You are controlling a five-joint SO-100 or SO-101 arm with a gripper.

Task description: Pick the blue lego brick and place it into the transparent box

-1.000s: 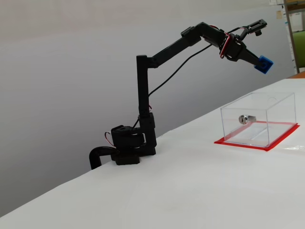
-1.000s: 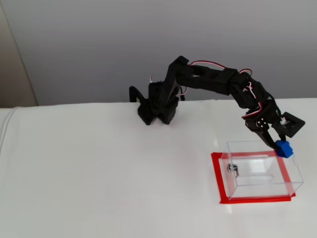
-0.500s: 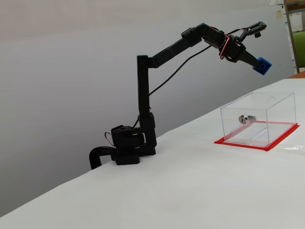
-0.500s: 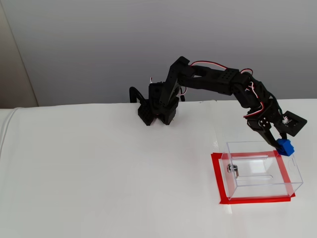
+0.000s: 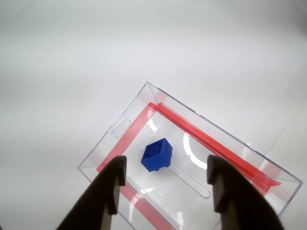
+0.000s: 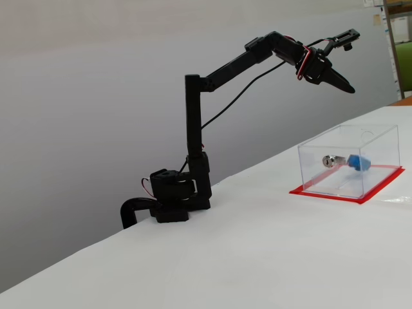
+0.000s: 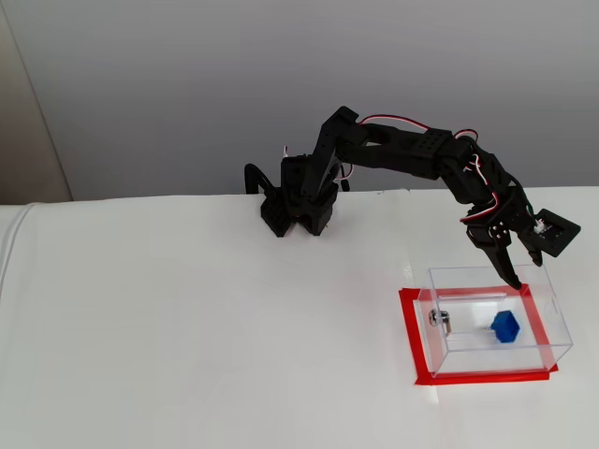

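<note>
The blue lego brick [image 5: 157, 155] is inside the transparent box [image 5: 125, 127], tilted, clear of the fingers. In both fixed views the brick [image 6: 356, 162] [image 7: 505, 327] is low in the box [image 6: 380, 138] [image 7: 494, 360], right of the silver lock cylinder [image 6: 331, 160] [image 7: 440, 319]. The box stands on its red base rim [image 7: 408, 337]. My gripper [image 5: 164, 165] [image 6: 351, 88] [image 7: 524, 271] hangs above the box, open and holding nothing.
The arm's base [image 6: 172, 201] [image 7: 295, 204] is clamped at the white table's far edge [image 7: 140, 198], near a grey wall. A shelf [image 6: 399, 45] shows at the far right behind the table. Bare white tabletop [image 7: 206, 337] spreads left of the box.
The gripper has opened and let go of the blue lego brick, which dropped from between the fingers into the transparent box. The arm itself has barely moved.
</note>
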